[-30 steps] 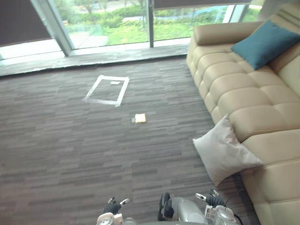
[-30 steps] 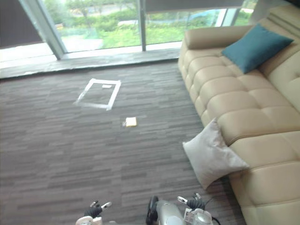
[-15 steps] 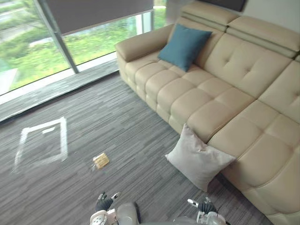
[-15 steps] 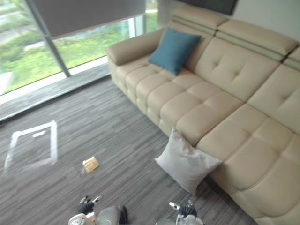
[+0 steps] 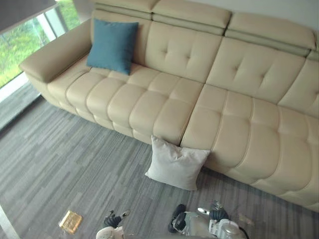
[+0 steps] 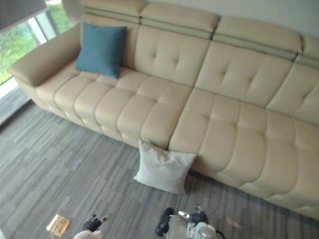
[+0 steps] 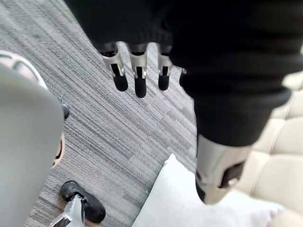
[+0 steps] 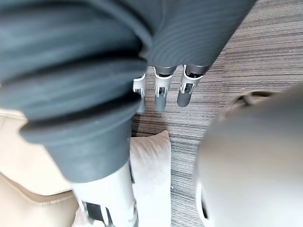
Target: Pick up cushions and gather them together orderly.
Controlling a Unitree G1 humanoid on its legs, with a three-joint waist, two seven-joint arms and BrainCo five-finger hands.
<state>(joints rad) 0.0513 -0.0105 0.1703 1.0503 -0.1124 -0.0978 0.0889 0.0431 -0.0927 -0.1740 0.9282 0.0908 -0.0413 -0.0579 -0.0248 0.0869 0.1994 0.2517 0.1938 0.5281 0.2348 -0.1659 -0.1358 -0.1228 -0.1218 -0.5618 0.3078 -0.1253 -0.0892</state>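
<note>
Along the back of the grey striped carpet (image 5: 55,159) runs a long beige tufted sofa (image 5: 224,114). A white cushion (image 5: 175,166) stands on the carpet, leaning against the sofa's front near its middle. A blue cushion (image 5: 112,46) sits upright on the seat at the sofa's left end, against the backrest beside the armrest, well apart from the white one. The left hand (image 7: 138,71) and right hand (image 8: 160,90) hang over the carpet near the white cushion, fingers straight, holding nothing. A small tan object (image 5: 71,221) lies on the carpet to the left.
</note>
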